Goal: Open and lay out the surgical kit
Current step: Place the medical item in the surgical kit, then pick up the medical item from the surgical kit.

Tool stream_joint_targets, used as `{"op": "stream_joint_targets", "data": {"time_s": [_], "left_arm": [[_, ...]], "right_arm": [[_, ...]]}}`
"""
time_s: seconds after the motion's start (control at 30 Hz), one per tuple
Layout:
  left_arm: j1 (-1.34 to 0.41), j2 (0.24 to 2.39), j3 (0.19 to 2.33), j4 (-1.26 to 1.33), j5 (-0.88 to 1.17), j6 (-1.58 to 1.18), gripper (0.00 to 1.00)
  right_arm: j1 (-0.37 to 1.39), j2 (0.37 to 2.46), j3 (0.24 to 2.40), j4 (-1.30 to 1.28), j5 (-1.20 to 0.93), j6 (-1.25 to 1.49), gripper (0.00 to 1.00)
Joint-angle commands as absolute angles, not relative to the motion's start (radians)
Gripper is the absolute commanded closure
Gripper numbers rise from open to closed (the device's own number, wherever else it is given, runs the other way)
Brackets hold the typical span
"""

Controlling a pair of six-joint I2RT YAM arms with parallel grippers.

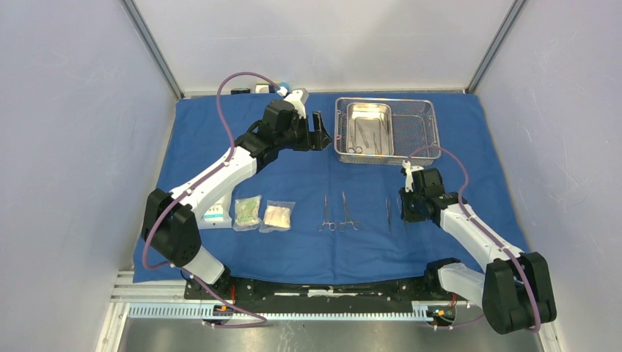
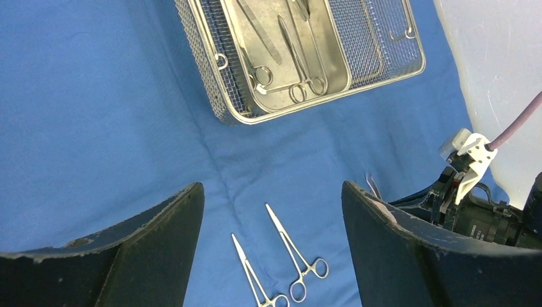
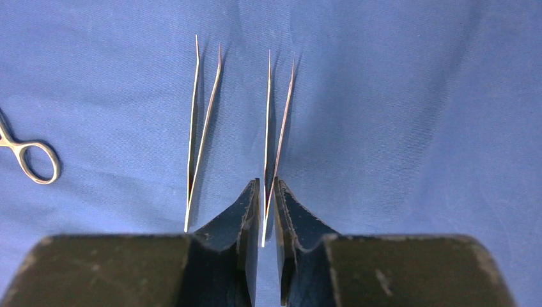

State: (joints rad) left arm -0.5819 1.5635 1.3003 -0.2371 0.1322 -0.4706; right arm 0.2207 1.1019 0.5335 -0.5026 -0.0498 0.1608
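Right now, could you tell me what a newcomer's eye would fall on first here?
The big blue cloth, with a steel mesh tray of tools at its far right. Near the front, the right gripper is nearly shut just over one pair of tweezers beside a second pair lying loose, while the left gripper hangs open by the tray.

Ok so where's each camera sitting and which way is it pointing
Top external: overhead behind the left arm and right arm, both in view, looking down on the blue cloth, mesh tray, packets and clamps.
Left wrist: on the left arm, looking down past its open left pincer at tray and clamps; the right arm's wrist shows.
Right wrist: on the right arm, looking down at the cloth from close above; right pincer nearly shut just over tweezers, a second pair beside.
Shared: top and left wrist both show tray and clamps.
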Motion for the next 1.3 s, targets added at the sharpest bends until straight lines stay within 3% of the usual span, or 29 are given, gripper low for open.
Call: {"op": "stream_joint_targets", "data": {"time_s": [0.0, 0.13, 0.47, 0.7, 0.8, 1.03, 1.27], "left_arm": [[-0.579, 1.537, 1.312, -0.210, 0.127, -0.461, 0.15], [-0.579, 1.538, 1.310, -0.210, 0.126, -0.458, 0.15], [-0.578, 1.522, 1.296, -0.202, 0.125, -0.449, 0.14], [-0.578, 1.516, 1.292, -0.200, 0.124, -0.448, 0.14], [-0.577, 1.520, 1.289, -0.196, 0.126, -0.446, 0.14], [-0.577, 1.528, 1.289, -0.195, 0.126, -0.440, 0.14], [-0.577, 1.532, 1.292, -0.197, 0.123, -0.434, 0.14]], "right_arm": [[0.225, 1.090, 0.567, -0.504, -0.037, 0.138, 0.78], [0.227, 1.089, 0.589, -0.511, -0.034, 0.098, 0.71], [0.225, 1.027, 0.665, -0.541, -0.043, 0.034, 0.68], [0.224, 1.125, 0.811, -0.679, -0.006, -0.304, 0.64], [0.225, 1.107, 0.764, -0.681, -0.015, -0.489, 0.70], [0.225, 0.989, 0.625, -0.636, -0.061, -0.752, 0.61], [0.224, 1.031, 0.545, -0.601, -0.118, -0.804, 0.63]]}}
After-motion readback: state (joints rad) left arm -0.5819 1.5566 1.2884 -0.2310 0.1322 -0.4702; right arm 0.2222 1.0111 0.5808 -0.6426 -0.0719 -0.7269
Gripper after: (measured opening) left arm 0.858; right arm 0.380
